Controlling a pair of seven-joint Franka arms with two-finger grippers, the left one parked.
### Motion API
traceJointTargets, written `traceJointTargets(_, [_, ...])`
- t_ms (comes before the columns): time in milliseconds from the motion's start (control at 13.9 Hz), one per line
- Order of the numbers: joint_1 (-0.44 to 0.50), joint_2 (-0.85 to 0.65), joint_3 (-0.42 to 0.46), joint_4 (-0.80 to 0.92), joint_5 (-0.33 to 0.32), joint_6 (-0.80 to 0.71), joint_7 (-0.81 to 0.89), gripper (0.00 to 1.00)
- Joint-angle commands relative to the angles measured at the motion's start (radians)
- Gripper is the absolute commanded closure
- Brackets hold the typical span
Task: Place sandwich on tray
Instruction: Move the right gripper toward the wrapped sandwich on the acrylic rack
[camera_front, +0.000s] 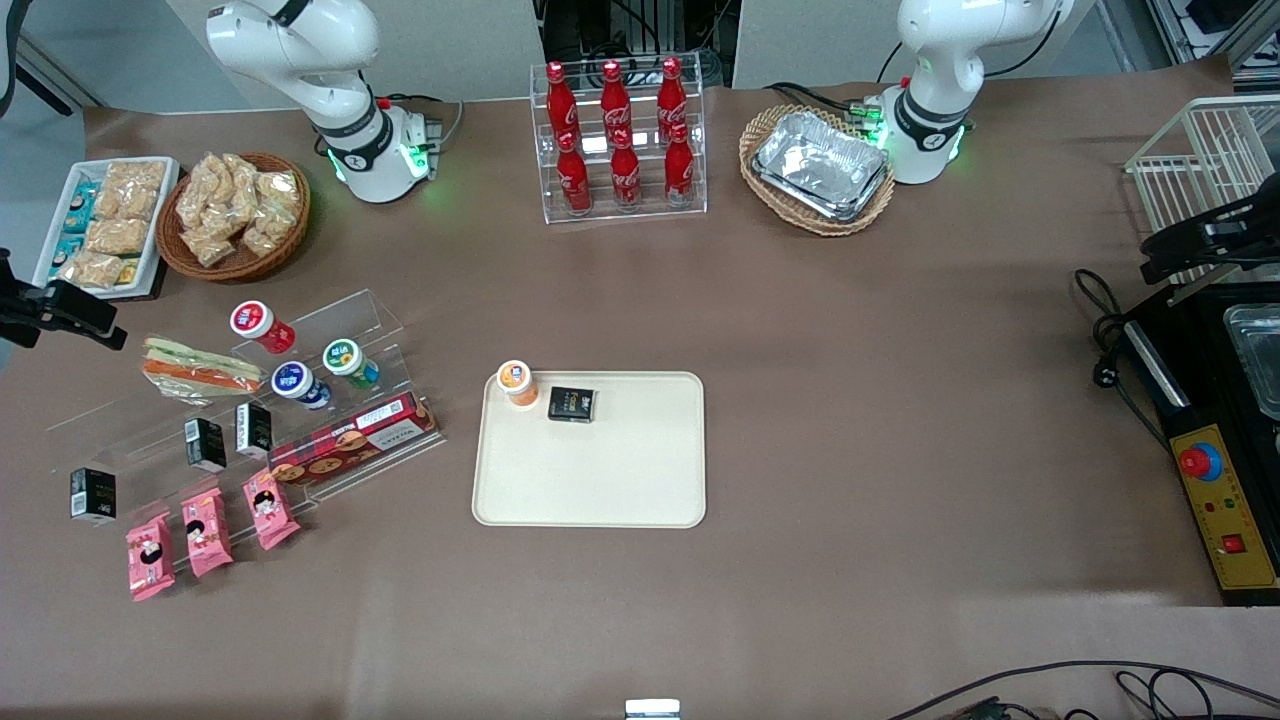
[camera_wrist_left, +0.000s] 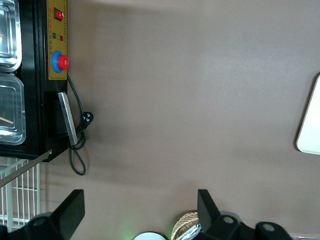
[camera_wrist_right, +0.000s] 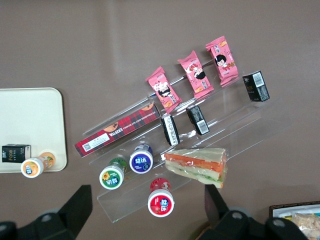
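While the sandwich (camera_wrist_right: 196, 166) lies on the top step of a clear acrylic display stand (camera_wrist_right: 200, 145), the right arm's gripper (camera_wrist_right: 147, 212) hangs above it, fingers spread wide and holding nothing. From the wrist camera the wedge sits beyond the two fingertips, straight ahead of the right-hand one, its long axis running roughly along the line between them. A red-capped cup (camera_wrist_right: 161, 199) stands just beside it. The tray (camera_front: 620, 480) waits well apart, toward the table's middle, already bearing an orange cup (camera_front: 517, 382) and a black box (camera_front: 572, 403).
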Motion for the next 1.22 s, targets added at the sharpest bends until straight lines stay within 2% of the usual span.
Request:
traceJointTargets(0, [-0.014,-0.008,0.005,-0.010,0.020,0.010,-0.003,0.00])
traceJointTargets(647, [-0.020,0.008,-0.003,0.003,0.038,0.014,0.039,0.00])
traceJointTargets(791, [-0.028,0.009,-0.012,-0.002,0.038,0.012,0.112,0.00])
traceJointTargets(1007, [-0.037,0.011,-0.015,0.000,0.019,0.015,0.349,0.00])
traceJointTargets(1151, [-0.035,0.021,-0.014,0.000,-0.046,0.015,0.510,0.00])
